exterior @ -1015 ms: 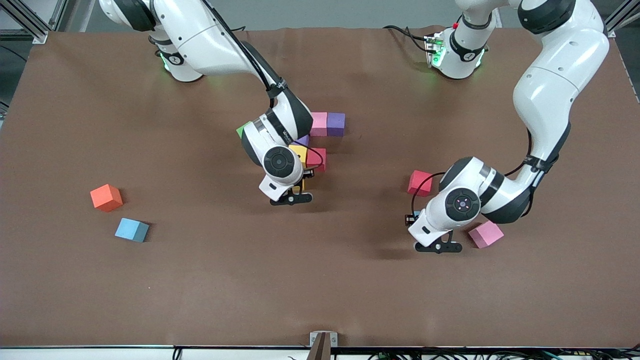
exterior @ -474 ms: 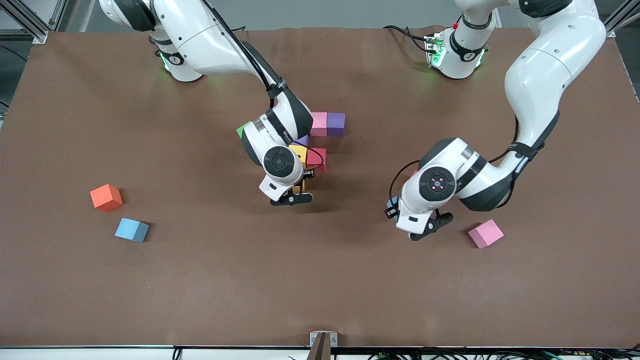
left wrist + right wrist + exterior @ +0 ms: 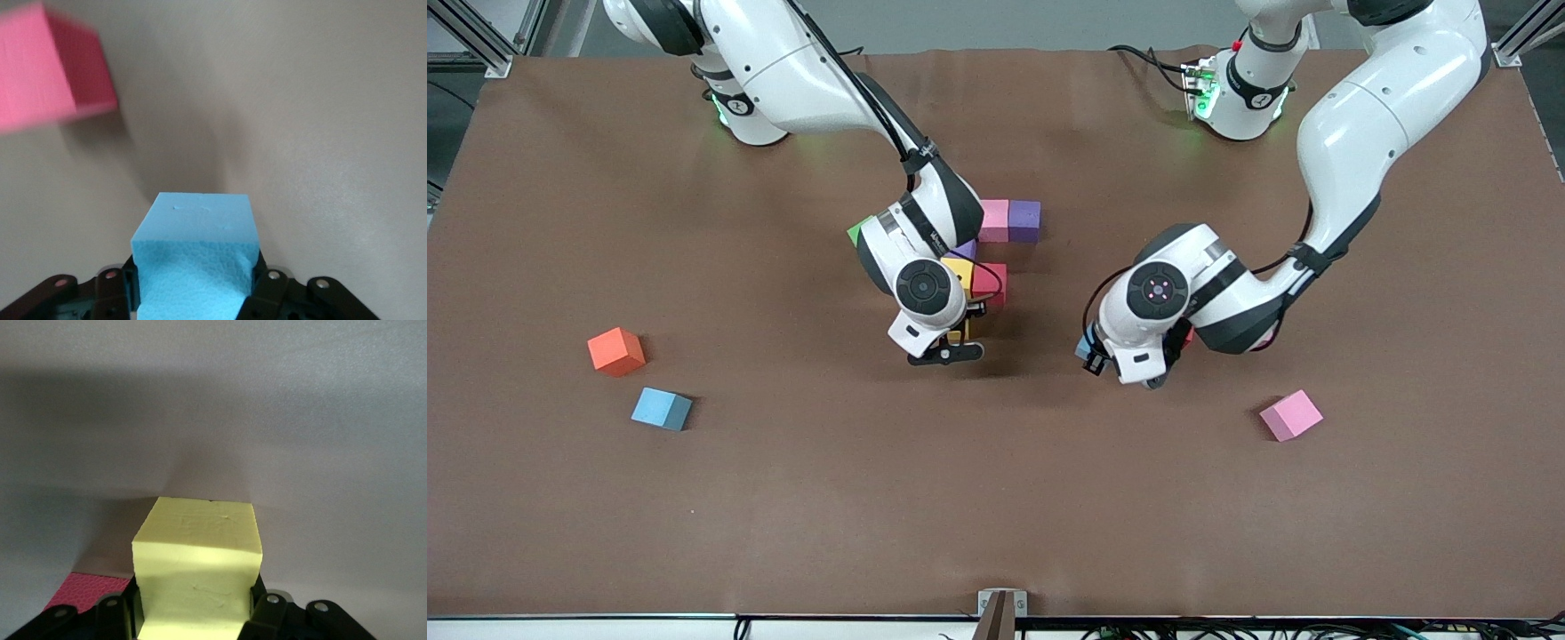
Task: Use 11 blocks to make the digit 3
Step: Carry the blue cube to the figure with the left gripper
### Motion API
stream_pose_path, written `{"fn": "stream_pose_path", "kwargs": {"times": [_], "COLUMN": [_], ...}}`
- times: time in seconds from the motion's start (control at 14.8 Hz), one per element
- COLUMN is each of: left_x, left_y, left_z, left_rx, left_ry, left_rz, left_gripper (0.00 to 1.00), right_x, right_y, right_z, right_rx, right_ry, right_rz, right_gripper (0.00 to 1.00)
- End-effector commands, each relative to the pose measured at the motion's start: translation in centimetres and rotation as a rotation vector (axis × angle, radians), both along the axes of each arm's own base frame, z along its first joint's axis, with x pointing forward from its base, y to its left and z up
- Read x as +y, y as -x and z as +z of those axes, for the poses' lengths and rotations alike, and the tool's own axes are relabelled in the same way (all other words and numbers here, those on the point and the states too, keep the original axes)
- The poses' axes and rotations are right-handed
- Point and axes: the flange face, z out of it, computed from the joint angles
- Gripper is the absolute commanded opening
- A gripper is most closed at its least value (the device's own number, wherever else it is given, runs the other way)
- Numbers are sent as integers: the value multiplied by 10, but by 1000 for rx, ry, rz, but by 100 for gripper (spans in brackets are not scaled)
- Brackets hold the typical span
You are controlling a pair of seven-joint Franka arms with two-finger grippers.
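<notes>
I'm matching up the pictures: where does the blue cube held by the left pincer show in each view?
Front view: the blue cube peeks out under the left wrist, near the middle.
Left wrist view: bottom middle, in the left pincer.
Right wrist view: not in it.
Shared landmark: the brown table.

A cluster of blocks (image 3: 991, 283) sits mid-table, with two touching blocks (image 3: 996, 220) at its edge farthest from the camera. The right gripper (image 3: 195, 613) grips a gripped block (image 3: 197, 553) just beside the cluster. The left gripper (image 3: 193, 297) holds a lifted block (image 3: 193, 260) over the table toward the left arm's end, near a loose block (image 3: 47, 73). A lone block (image 3: 1290, 415) lies nearer the camera. Toward the right arm's end lies a stray block (image 3: 615, 351), with a nearer block (image 3: 662, 410) beside it.
</notes>
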Motion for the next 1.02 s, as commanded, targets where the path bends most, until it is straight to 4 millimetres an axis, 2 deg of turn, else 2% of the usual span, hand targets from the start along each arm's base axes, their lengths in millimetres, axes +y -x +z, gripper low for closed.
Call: {"fn": "stream_pose_path", "kwargs": {"times": [0.0,0.54,0.68,0.81,0.95], "left_x": [-6,-40,-55,-59,-74], "left_y": [32,79,92,95,108], "left_z": [-3,-22,-24,-27,-26], "left_rx": [-48,-72,-111,-108,-106], "left_ry": [-14,39,32,31,34], "left_rz": [167,455,498,526,533], "left_gripper": [19,19,19,19,19], "right_x": [-4,-3,-3,-3,-2], "right_y": [11,12,12,12,13], "right_z": [2,4,4,4,4], "right_rx": [-1,2,2,4,5], "right_ry": [12,10,10,11,12], "right_rz": [13,6,6,-1,0], "right_gripper": [38,38,38,38,38]}}
